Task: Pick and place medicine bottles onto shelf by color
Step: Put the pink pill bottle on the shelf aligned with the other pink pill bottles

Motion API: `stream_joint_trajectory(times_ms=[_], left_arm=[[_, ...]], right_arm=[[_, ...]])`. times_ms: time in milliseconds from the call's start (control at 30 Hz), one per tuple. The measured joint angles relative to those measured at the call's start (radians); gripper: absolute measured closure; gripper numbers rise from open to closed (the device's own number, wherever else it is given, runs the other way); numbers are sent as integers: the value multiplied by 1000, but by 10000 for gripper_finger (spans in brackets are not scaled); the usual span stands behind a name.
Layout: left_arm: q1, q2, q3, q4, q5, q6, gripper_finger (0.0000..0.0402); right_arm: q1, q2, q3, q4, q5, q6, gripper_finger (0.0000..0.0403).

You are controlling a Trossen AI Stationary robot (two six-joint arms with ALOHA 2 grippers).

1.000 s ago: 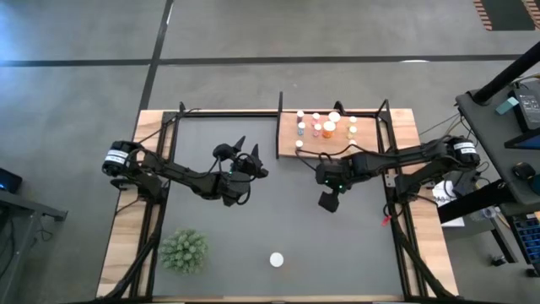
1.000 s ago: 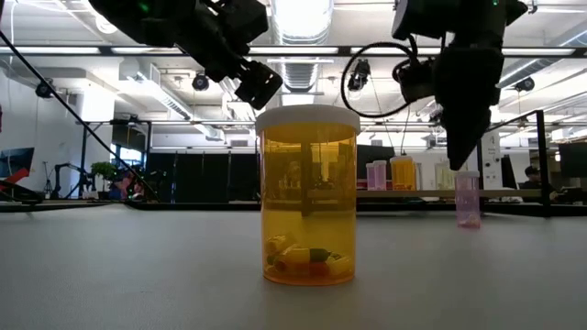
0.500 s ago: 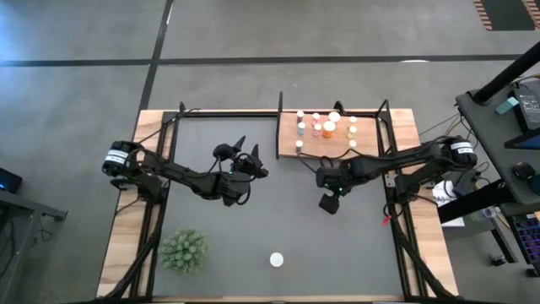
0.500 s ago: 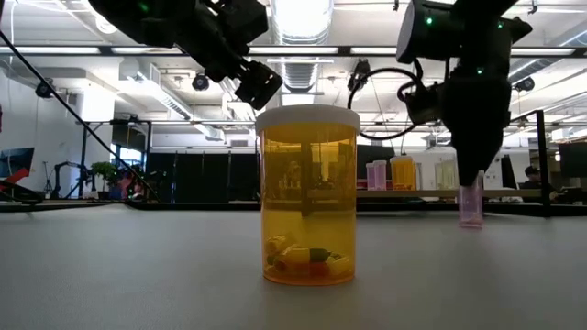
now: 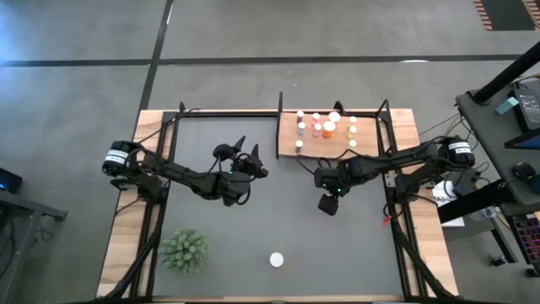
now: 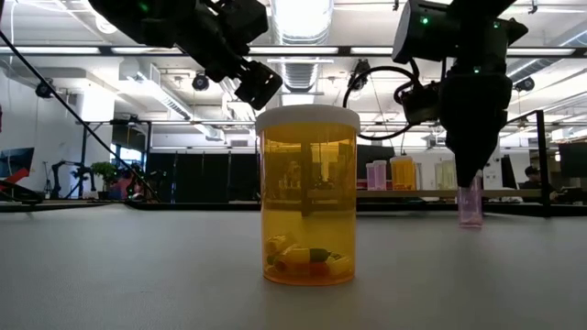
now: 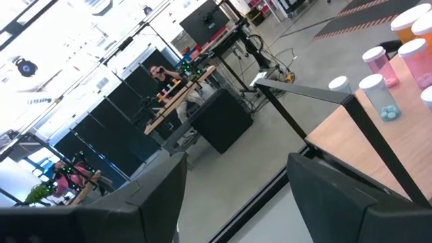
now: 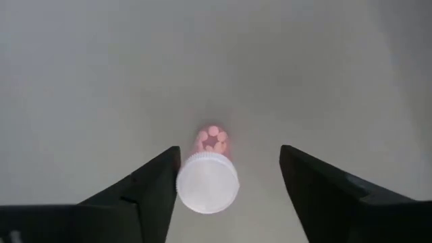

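A pink medicine bottle with a white cap stands upright on the grey mat. My right gripper is open, points steeply down over it and has one finger on each side of the cap. In the high view this gripper hides the bottle. My left gripper hangs open and level above the mat's middle, with nothing between its fingers. An orange bottle stands near the mat's front edge. The shelf at the far edge carries several bottles. My right gripper comes at the pink bottle from above, pointing steeply down. One finger lies right at the cap's rim; I cannot tell whether it touches. The other finger stands clear of the cap. The bottle stands upright on the mat.
A spiky green plant sits at the mat's near left. Black metal posts rise around the shelf and along the mat's sides. Free mat lies between the two arms and in front of them.
My right gripper has sunk straight down onto the pink bottle. A second ago its fingertips hung just above the cap; now they reach down past its top. The bottle has stayed in place.
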Motion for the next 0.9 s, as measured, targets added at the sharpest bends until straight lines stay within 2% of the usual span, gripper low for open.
stream_joint_trajectory(times_ms=[333,667,900], left_arm=[[0,0,1,0,0,0,162],[0,0,1,0,0,0,162],[0,0,3,0,0,0,162]], right_arm=[[0,0,1,-1,-28,-2,218],[0,0,13,-21,-29,-3,223],[-21,0,144,-109,-15,-82,223]])
